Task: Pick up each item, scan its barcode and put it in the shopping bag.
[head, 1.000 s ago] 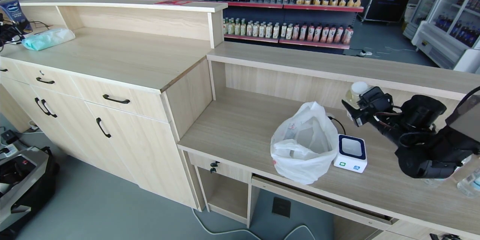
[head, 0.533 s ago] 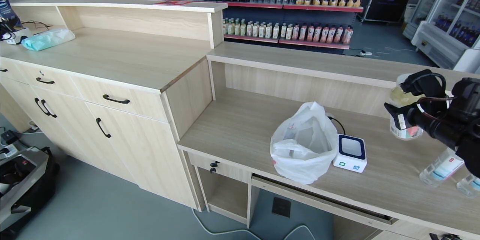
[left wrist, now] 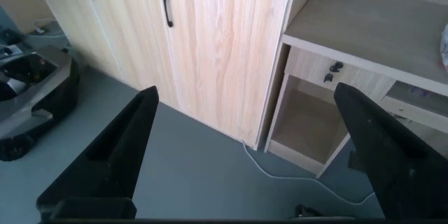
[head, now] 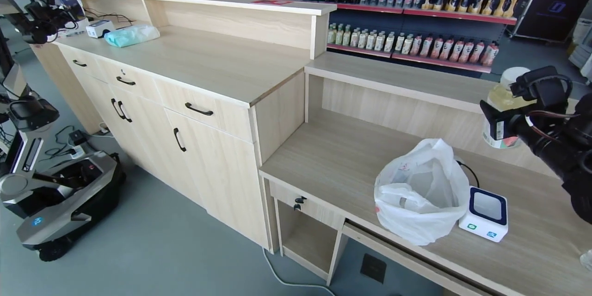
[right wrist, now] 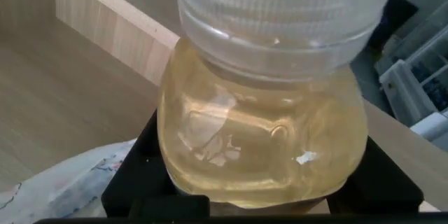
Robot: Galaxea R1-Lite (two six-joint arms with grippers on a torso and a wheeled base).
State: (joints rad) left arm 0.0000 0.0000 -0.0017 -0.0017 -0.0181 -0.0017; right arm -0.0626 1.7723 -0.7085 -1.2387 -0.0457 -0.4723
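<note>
While the right gripper (head: 513,107) clamps the bottle (head: 500,98) upright above the counter (head: 351,157), near the scanner (head: 485,212) and shopping bag (head: 421,194), the left gripper (left wrist: 245,96) hangs with jaws spread wide over the floor.

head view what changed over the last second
The right gripper carried the bottle higher above the counter, keeping it gripped. The head camera then turned, so the whole scene shifted in the picture. The shopping bag and scanner stayed put on the counter.
</note>
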